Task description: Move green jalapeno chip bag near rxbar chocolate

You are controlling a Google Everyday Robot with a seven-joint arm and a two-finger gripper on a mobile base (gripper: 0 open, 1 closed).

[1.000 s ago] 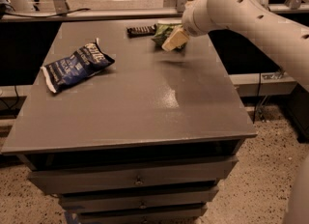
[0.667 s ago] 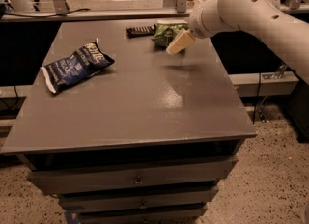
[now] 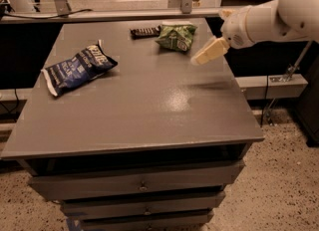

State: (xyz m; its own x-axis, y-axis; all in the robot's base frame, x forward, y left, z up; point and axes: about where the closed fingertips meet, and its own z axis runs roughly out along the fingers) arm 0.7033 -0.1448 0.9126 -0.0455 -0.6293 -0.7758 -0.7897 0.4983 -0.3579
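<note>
Status | lying upper centre of tabletop (image 3: 149, 105): green jalapeno chip bag (image 3: 175, 36) just beside rxbar chocolate (image 3: 145, 32) | hovering to its right: pincer (image 3: 213, 41), released, empty, task seeming done.

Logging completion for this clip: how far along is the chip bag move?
Looks done: the green jalapeno chip bag lies close beside the rxbar chocolate at the far edge of the table. Nothing in hand: the gripper hangs right of the bag, apart from it. Left: nothing evident.
</note>
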